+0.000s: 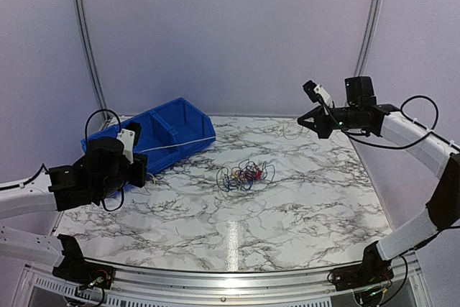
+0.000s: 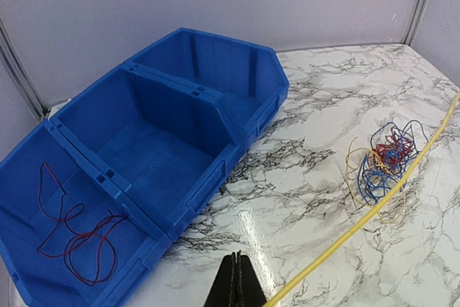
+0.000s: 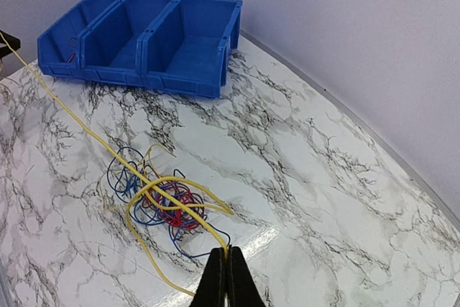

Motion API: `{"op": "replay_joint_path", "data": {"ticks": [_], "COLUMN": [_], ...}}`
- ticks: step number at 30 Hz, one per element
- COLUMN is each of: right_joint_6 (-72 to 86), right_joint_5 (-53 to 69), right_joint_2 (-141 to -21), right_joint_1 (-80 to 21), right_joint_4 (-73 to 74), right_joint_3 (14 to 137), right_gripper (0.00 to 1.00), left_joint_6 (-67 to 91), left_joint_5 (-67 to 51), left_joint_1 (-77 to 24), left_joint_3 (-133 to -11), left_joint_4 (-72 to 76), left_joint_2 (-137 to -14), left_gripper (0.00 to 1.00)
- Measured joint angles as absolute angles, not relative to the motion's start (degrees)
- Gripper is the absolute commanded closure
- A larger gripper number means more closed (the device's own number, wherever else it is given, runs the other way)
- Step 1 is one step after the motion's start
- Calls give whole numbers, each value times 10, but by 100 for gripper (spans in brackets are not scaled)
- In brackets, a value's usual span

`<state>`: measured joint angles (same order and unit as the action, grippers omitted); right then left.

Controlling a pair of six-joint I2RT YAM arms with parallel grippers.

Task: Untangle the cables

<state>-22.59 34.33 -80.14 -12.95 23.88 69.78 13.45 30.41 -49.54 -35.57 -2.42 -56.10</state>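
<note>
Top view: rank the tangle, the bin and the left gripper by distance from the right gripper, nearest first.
1. The tangle, mid-table, to the left of the right gripper.
2. The bin, at the far-left back of the table.
3. The left gripper, farthest, at the bin's near-left end.
Both grippers hold the taut yellow wire.

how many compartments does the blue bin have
3, side by side in the left wrist view: the near-left compartment holds loose red wires; the middle compartment and the far compartment look empty.
</note>
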Motion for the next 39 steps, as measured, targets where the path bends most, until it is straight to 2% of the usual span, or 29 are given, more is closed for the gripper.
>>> {"op": "replay_joint_path", "data": {"ticks": [4,8,11,13,20,27,39], "right_joint_6": [-227,-226,-224,-223,-221,-223,-226], "right_joint_5": [329,319,336,347,332,333,336], "right_joint_2": [-816,-849,-873,-888,-902,-901,-900], "right_joint_1": [-130,-135,-141,-143,-135,-135,-135], "right_joint_4": [223,200,187,184,194,194,196], "right_joint_3": [684,671,660,660,650,640,627], "right_gripper": [100,100,96,91,80,78,75], "left_joint_6": [115,92,77,70,64,63,31], "left_joint_5": [321,307,263,240,186,140,175], "left_joint_1": [-483,-418,-355,-340,-319,-319,-302], "left_joint_3": [-423,-540,-619,-664,-834,-980,-1136], "left_joint_4": [-64,-112,-148,-173,-228,-259,-302], "left_joint_2": [-565,-580,-604,-630,-722,-807,-893], "left_gripper": [100,100,100,100,100,100,100]}}
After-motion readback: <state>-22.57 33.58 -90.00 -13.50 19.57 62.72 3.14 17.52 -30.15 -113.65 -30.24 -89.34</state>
